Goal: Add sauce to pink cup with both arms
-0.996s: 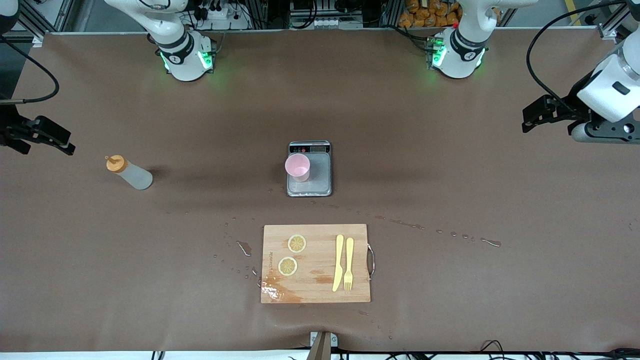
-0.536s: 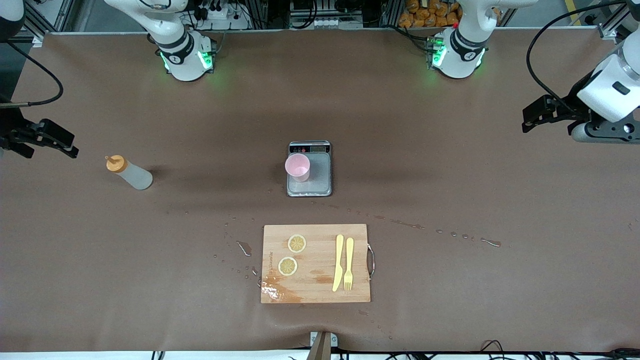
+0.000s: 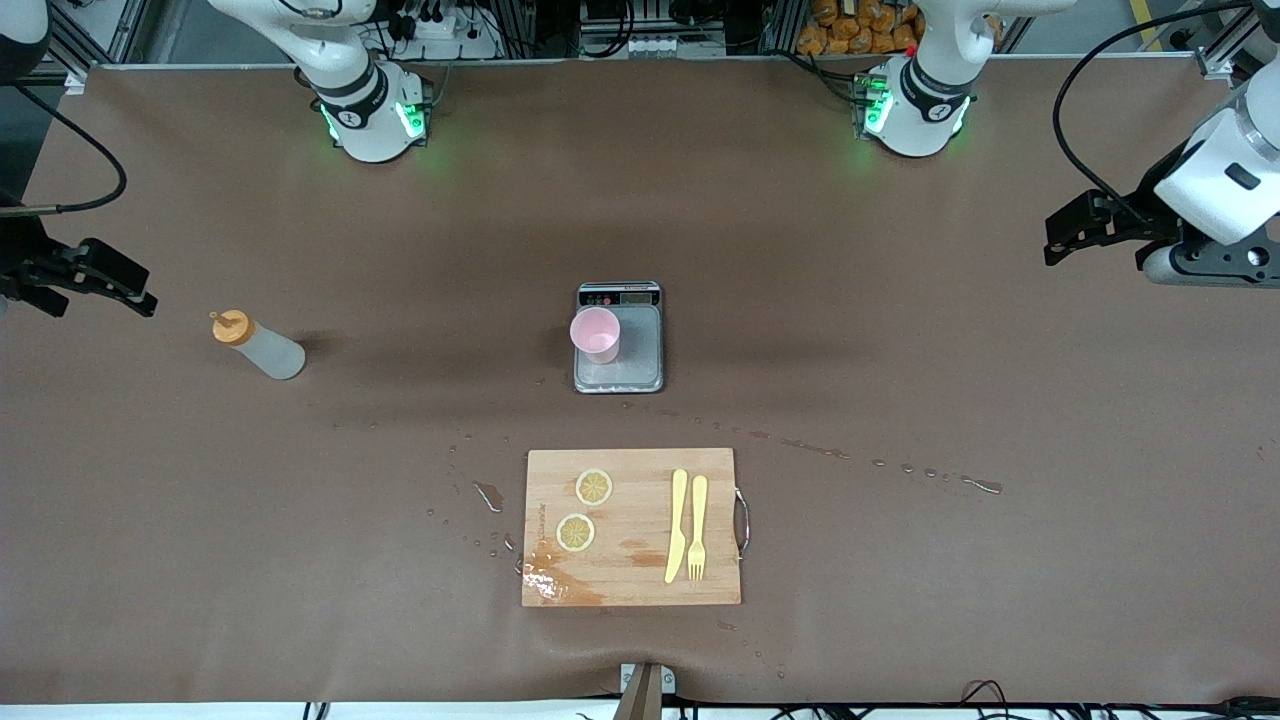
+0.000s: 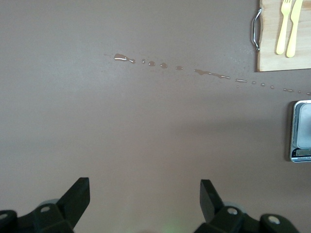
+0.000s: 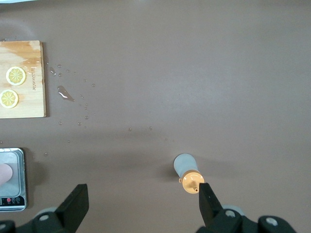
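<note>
Above bare table, both tools [image 4: 145,199] [image 5: 142,204] wide open, empty.

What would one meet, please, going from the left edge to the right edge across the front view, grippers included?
Right gripper → sauce → pink cup on the scale → left gripper.

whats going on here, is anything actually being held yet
Nothing is held yet. The sauce bottle stands untouched toward the right arm's end of the table, with the open right gripper hovering near it. The pink cup sits on the grey scale. The left gripper waits, open and empty, over its own end of the table.
</note>
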Robot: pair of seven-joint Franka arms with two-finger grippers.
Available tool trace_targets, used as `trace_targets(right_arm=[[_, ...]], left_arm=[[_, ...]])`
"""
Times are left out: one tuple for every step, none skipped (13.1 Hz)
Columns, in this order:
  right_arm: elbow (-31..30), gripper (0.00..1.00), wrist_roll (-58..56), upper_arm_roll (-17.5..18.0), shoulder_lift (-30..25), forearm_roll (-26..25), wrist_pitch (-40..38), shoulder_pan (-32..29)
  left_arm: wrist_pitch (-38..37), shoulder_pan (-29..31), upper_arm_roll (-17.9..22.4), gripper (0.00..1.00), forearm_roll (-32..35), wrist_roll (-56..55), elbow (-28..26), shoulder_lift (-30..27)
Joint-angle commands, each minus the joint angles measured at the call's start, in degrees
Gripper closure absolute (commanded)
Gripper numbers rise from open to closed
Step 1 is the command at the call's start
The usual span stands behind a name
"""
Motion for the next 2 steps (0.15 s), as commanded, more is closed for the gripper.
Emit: trace_targets(right_arm=[[-1.04, 0.00, -0.46, -0.80, -1.30, -0.09, 0.24, 0.48], [-0.87, 0.00, -0.46, -0.80, -1.30, -0.09, 0.24, 0.57]], left_arm=[[0.29, 0.15, 0.18, 0.00, -0.74, 0.20, 0.28, -0.07], [0.29, 0.15, 0.18, 0.00, -0.83, 0.20, 0.28, -0.07]])
